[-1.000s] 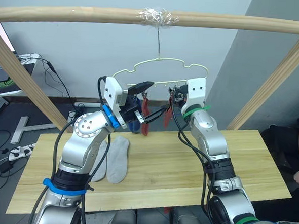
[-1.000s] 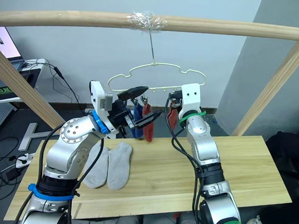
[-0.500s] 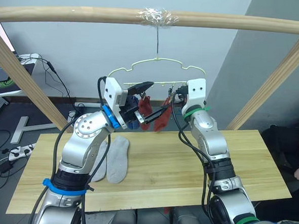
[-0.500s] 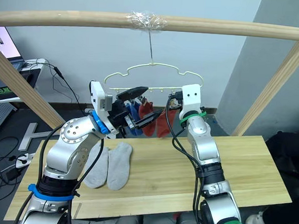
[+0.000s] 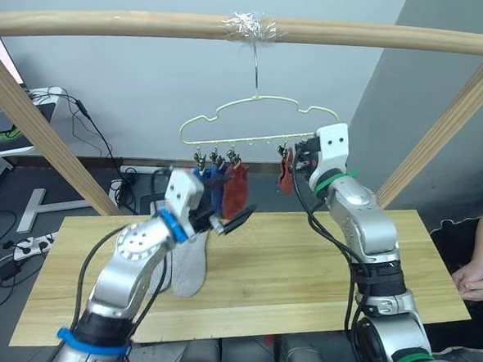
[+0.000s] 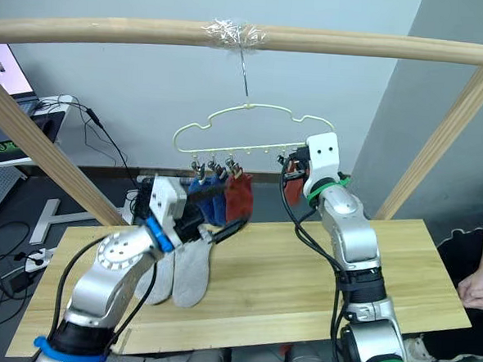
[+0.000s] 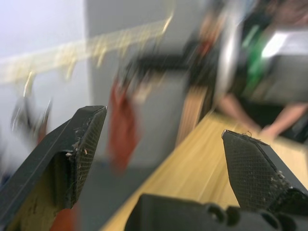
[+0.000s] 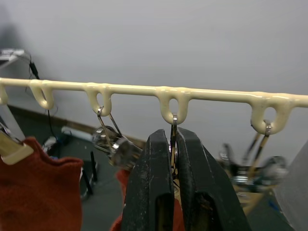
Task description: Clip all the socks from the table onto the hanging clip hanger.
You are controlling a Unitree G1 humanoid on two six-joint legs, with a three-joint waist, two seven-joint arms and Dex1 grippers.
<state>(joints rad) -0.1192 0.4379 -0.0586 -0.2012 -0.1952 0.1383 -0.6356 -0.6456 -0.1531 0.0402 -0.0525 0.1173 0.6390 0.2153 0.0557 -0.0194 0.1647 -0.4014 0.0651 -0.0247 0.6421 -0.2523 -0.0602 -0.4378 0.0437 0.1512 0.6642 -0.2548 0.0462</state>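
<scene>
A thick round wooden bar [image 5: 112,24] spans the scene overhead, braced by slanted wooden poles [image 5: 39,132] at either side, and a wad of clear tape [image 5: 249,24] wraps it where the hook of the clip hanger [image 5: 258,104] hangs. The hanger is thin pale yellow-green wire with a wavy top line and a straight lower rail carrying small metal clips [image 8: 111,140]. Two blue socks [image 6: 204,197] and a rust red sock [image 5: 235,187] of soft knit hang from the clips at the rail's nine o'clock end. A second rust red sock [image 5: 285,174] hangs toward the three o'clock end, right beside the right gripper [image 8: 172,159], whose two black fingers are pinched tight on a clip under one of the rail's loops. The left gripper [image 7: 166,159] moves fast in front of the hung socks with its textured black fingers [image 7: 84,144] spread wide and nothing between them. Two light grey socks [image 6: 178,271] lie flat side by side on the table [image 5: 301,275], a pale wood-grain top, partly hidden behind the left arm. A person's hands [image 5: 473,281] rest at the table's three o'clock edge. At nine o'clock, beyond the table, cables [image 5: 93,127] and a power strip [image 5: 26,244] lie on the dark floor [image 5: 3,191]; no writing is readable anywhere.
</scene>
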